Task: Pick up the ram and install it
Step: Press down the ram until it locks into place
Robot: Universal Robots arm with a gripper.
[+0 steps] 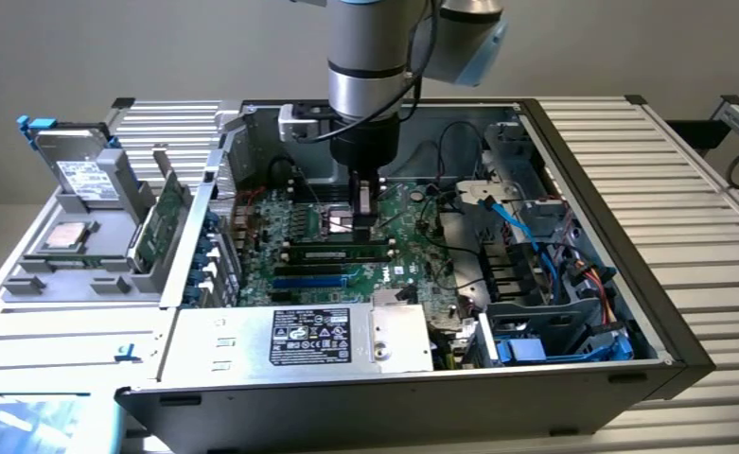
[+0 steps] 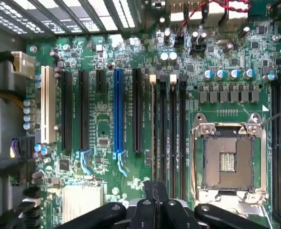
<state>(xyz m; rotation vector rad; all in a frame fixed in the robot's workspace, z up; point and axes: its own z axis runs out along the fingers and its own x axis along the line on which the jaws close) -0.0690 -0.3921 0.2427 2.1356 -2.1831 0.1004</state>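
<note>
The tool (image 1: 365, 225) was pinched shut, apparently empty, just above the ram (image 1: 338, 253) seated in a motherboard (image 2: 102, 119) slot; an unlatched end could lift out under pressure.

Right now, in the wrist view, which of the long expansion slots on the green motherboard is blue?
The single blue slot, standing between long black slots on either side; the white slot sits further out toward the case edge.

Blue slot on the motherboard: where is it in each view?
Exterior view: the blue slot lies across the motherboard, nearer the camera than the gripper.
Wrist view: the blue slot runs between two black slots.
Shared landmark: the gripper.
</note>
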